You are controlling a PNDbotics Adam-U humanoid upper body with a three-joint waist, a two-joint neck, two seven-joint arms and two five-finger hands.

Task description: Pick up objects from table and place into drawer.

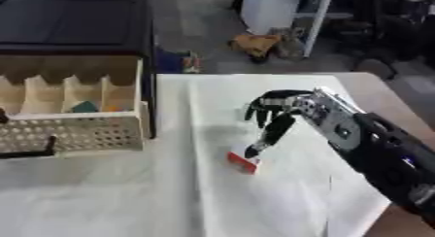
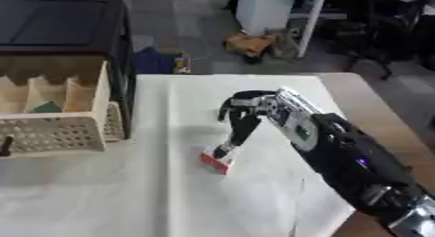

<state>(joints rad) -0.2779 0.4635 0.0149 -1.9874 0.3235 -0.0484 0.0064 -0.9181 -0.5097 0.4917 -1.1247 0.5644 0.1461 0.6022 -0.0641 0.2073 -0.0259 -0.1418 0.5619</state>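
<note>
We see only our right arm point(image 1: 374, 143), a thick limb cased mostly in glossy black shells that widen toward the lower right corner, where a paler grey-silver section shows at the very edge in the right eye view. Nearer the wrist the casing turns to silver metal, a boxy angular block with a round disc-shaped joint cover point(image 1: 344, 132) set into its side, and a small bluish-purple light spot point(image 2: 360, 161) shows on the black shell behind it. Our right hand point(image 1: 274, 105) is black with silvery-grey segments across the knuckles and slim dark fingers point(image 1: 270, 134).
</note>
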